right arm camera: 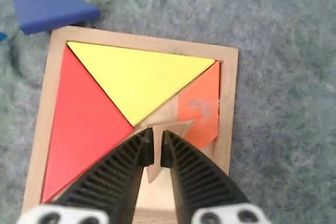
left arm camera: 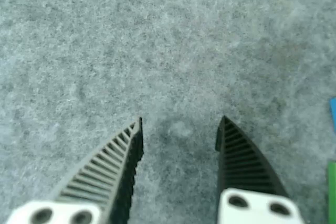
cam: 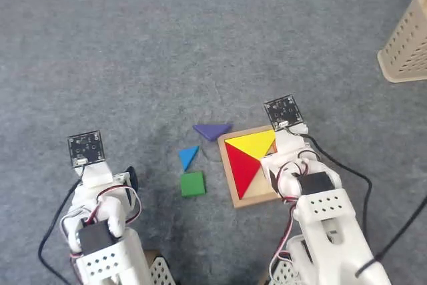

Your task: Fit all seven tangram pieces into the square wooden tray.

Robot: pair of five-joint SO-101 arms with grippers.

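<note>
I have the right gripper (right arm camera: 156,141) pinched on a tan triangle (right arm camera: 176,127) directly beneath it in the tray (right arm camera: 229,98), between the red piece (right arm camera: 84,121) and the orange piece (right arm camera: 202,114); my left gripper (left arm camera: 178,125), jaws spread, sits well apart.

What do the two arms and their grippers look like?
The left arm and right arm are white shells with black servos, black cables, red wire loops and a square black wrist board. The left gripper and right gripper have black ribbed tapering fingers, white mounts.
</note>
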